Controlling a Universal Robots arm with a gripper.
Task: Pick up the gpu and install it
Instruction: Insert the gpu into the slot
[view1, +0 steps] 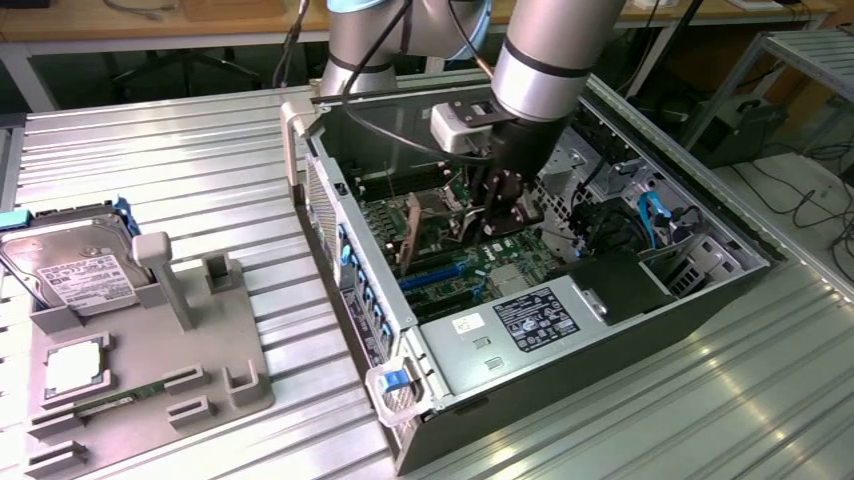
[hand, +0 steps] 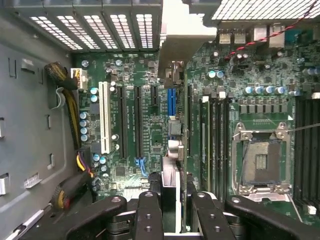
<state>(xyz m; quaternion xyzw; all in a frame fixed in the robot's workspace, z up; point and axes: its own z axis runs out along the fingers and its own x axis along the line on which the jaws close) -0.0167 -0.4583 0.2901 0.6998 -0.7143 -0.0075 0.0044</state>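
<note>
The gpu (view1: 447, 218) hangs upright inside the open computer case (view1: 667, 330), with my gripper (view1: 505, 212) shut on its top edge. In the wrist view the gpu (hand: 171, 185) appears edge-on as a slim vertical strip between my gripper's (hand: 177, 216) two black fingers (hand: 149, 215). Its metal bracket end (hand: 173, 75) points toward the case's rear grille. The card stands over the motherboard (hand: 150, 130), close to the blue expansion slot (hand: 171, 100). I cannot tell whether its edge touches the slot.
A grey fixture tray (view1: 227, 350) at the exterior view's left holds a hard drive (view1: 74, 265), a processor (view1: 74, 365) and a memory stick (view1: 127, 395). Inside the case are the empty processor socket (hand: 260, 160), memory slots (hand: 215, 140), cables (view1: 650, 215) and the power supply (view1: 534, 320).
</note>
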